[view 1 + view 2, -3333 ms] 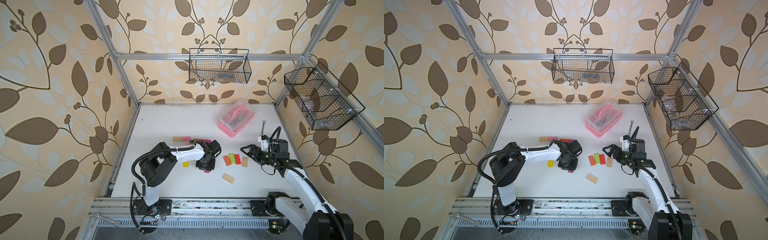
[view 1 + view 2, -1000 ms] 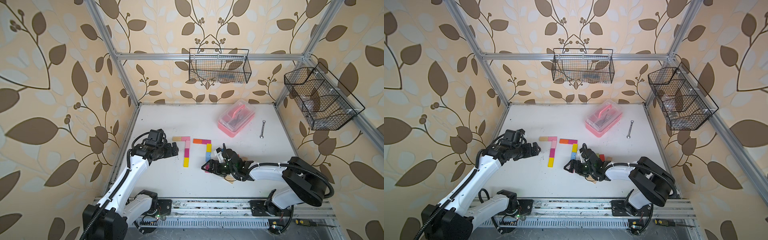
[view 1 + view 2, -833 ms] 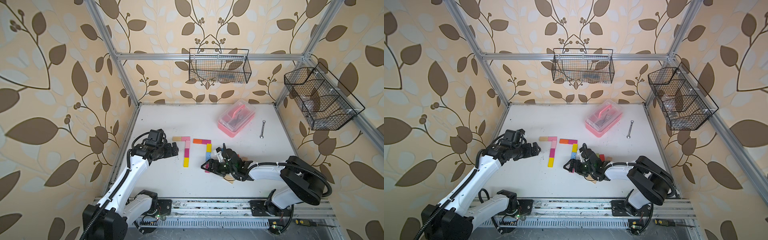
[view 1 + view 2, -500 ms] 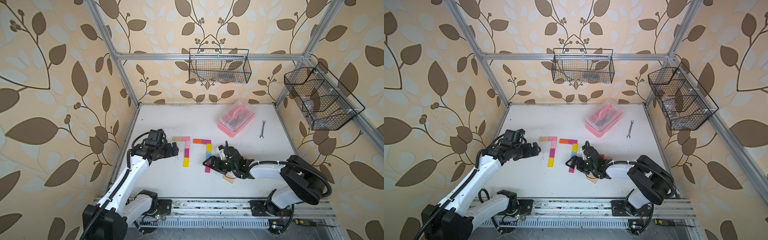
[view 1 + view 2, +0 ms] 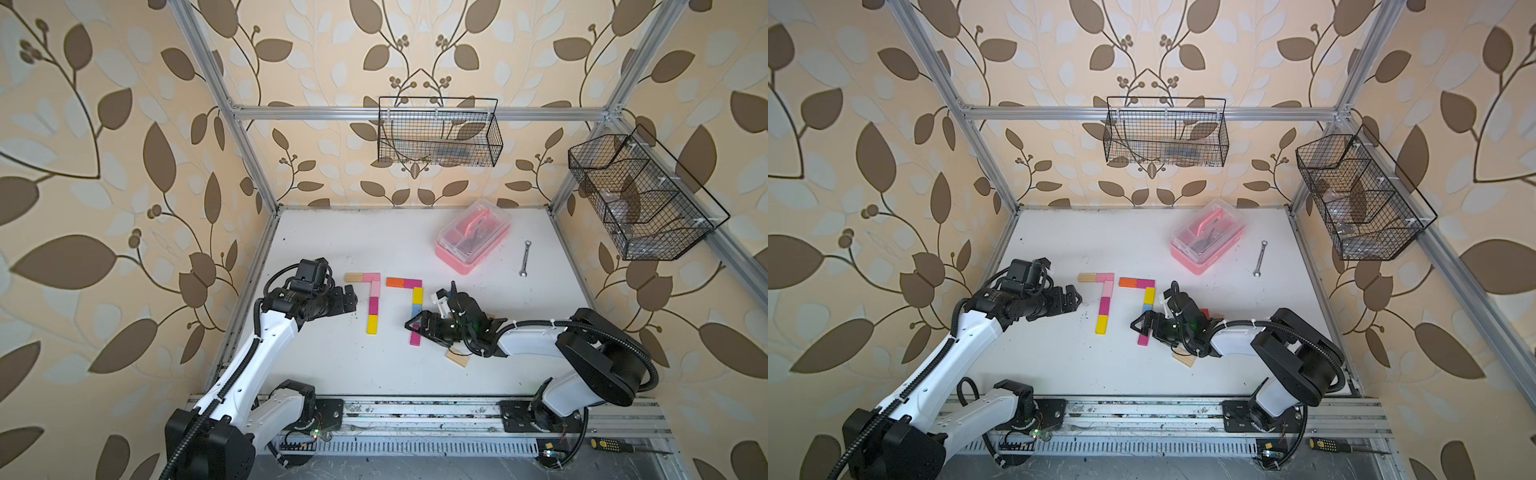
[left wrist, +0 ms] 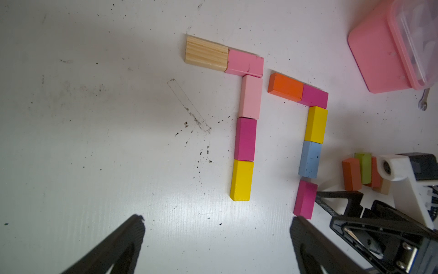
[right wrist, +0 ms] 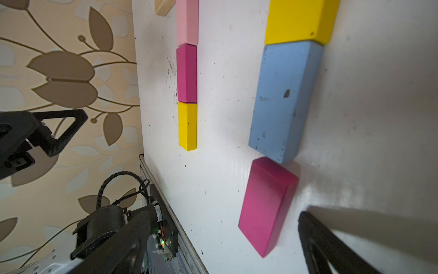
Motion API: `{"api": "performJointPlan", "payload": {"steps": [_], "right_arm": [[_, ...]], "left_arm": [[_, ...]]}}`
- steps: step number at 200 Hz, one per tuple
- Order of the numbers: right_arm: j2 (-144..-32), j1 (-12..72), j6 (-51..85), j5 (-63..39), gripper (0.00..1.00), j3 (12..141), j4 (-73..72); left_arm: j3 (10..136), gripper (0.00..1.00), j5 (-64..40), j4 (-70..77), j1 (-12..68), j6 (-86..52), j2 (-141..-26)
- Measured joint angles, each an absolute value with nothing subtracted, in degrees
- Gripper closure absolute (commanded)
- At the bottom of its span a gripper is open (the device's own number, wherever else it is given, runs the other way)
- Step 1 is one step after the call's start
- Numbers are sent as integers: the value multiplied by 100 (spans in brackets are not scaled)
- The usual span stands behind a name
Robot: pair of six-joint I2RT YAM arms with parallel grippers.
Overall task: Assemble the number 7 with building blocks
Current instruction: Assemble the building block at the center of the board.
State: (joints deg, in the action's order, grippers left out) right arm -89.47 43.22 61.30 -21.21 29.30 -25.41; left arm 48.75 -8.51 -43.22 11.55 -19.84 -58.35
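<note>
Right wrist view puts the magenta flat rectangular wooden block (image 7: 265, 206) within the spread of the right tool (image 5: 419, 329). That tool's fingers stand wide apart and hold nothing, and the block sits much nearer one finger (image 7: 331, 249) than the other. It lies on the white surface (image 5: 340, 365) as the end piece of the stem of the second number 7 (image 5: 417, 296). Its long axis leans off the line of the pale blue wooden block (image 7: 284, 99) next up the stem, so the coming move is probably a squaring nudge or re-grip by this arm, by far the nearer. Whether magenta and blue touch at the corner I cannot tell. The left tool (image 5: 347, 301), also spread and empty, hangs beside the first number 7 (image 5: 373, 306), well apart from the skewed piece. In both top views the right arm hides most of the spare building blocks (image 6: 350, 174). The left wrist view shows them cut off by a white camera mount (image 6: 391, 169), and a plain wooden block (image 5: 457, 359) lies partly under the forearm.
</note>
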Motion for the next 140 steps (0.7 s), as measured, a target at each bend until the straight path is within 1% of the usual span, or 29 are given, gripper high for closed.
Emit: {"api": "performJointPlan", "payload": {"steps": [140], "right_arm": [[-9161, 4257, 6134, -2257, 1, 2932, -2912]], "left_arm": [[4875, 1, -854, -4309, 1155, -1968, -5835]]}}
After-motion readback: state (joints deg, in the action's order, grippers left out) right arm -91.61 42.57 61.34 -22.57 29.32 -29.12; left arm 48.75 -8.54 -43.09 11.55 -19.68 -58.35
